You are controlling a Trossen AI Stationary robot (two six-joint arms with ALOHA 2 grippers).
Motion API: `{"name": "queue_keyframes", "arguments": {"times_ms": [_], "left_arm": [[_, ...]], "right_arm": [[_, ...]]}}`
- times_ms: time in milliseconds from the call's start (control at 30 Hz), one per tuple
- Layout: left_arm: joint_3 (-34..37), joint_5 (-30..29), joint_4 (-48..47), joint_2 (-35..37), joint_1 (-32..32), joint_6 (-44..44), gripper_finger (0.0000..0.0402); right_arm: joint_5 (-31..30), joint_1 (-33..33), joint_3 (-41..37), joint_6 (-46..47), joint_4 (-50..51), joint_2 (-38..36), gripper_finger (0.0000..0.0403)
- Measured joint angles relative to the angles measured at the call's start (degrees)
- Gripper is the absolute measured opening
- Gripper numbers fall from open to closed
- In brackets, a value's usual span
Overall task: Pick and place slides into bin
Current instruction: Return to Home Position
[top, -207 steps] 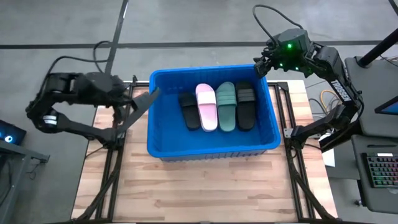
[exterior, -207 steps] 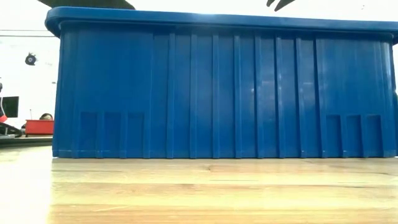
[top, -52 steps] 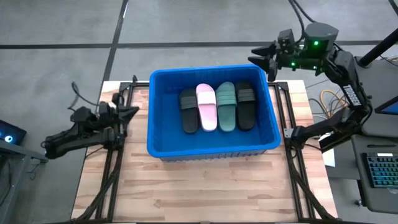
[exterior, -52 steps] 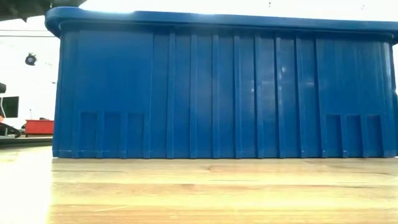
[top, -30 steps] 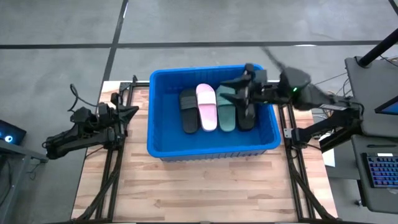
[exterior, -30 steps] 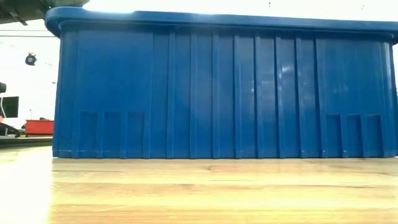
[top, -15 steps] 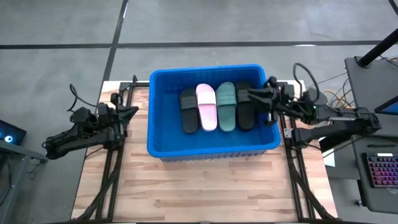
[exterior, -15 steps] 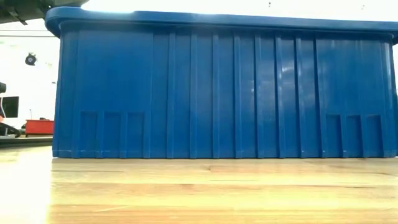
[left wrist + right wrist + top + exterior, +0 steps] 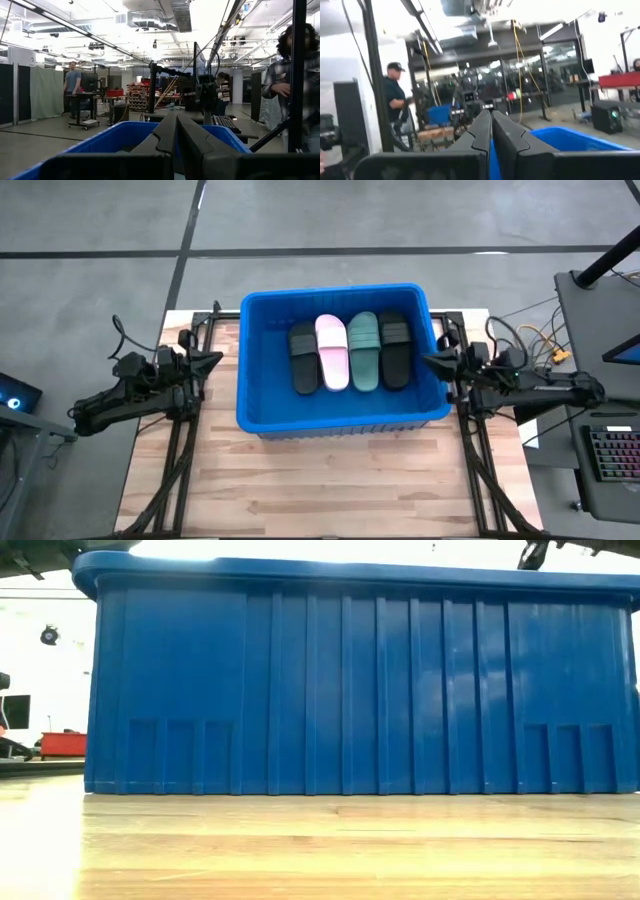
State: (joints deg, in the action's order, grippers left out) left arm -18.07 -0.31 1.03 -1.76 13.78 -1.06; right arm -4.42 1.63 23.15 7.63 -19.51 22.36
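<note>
The blue bin [image 9: 262, 402] stands mid-table; its wall [image 9: 350, 690] fills the low view. Inside it, side by side on the floor, lie several slides: a black one [image 9: 303, 358], a light pink one [image 9: 332, 351], a dark green one [image 9: 364, 350] and another black one [image 9: 394, 348]. My left gripper [image 9: 216, 359] rests shut by the bin's left wall, its fingertips [image 9: 175, 131] together. My right gripper [image 9: 428, 361] is shut over the bin's right wall, its fingertips [image 9: 491, 124] together, holding nothing.
Black metal frame rails [image 9: 470, 450] run along both sides of the bin. Bare wooden tabletop [image 9: 340, 480] lies in front of the bin. People [image 9: 73, 85] stand in the room beyond the table; a keyboard [image 9: 612, 450] sits off the right edge.
My right gripper has drawn back from above the slides in the bin toward the table's right edge and come down over the bin's right wall. Its fingers, apart a second ago, have shut on nothing. The slides lie as before.
</note>
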Motion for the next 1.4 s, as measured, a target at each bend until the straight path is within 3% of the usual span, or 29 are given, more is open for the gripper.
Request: {"name": "queue_keyframes", "arguments": {"times_ms": [367, 533, 733, 900, 1067, 1200, 1400], "left_arm": [[0.74, 0.26, -0.73, -0.34, 0.0, -0.09, 0.0], [0.86, 4.22, -2.63, -0.28, -0.01, -0.09, 0.0], [2.52, 5.79, -3.07, -0.14, 0.0, -0.07, 0.0], [6.65, 7.06, 2.69, 0.04, -0.02, -2.92, 0.0], [8.83, 0.43, 7.26, -0.69, -0.02, -4.8, 0.0], [8.91, -0.89, 7.01, -1.38, -0.07, -4.34, 0.0], [13.09, -1.32, 9.42, -1.17, -0.04, -3.12, 0.0]], "right_arm": [[3.12, 0.0, -17.2, -1.26, -8.22, -14.86, 0.0008], [2.82, 0.04, -22.41, -0.61, -8.47, -21.32, 0.0008], [1.35, 0.15, -22.57, -2.35, -4.82, -22.06, 0.0008], [0.04, 0.15, -22.63, -0.25, -2.24, -22.35, 0.0008], [-1.88, 0.15, -22.46, -1.5, -2.05, -22.33, 0.0008], [-3.11, 0.15, -20.56, -4.91, -1.09, -22.35, 0.0008], [-2.69, 0.15, -13.86, -8.99, 14.61, -22.37, 0.0008]]}}
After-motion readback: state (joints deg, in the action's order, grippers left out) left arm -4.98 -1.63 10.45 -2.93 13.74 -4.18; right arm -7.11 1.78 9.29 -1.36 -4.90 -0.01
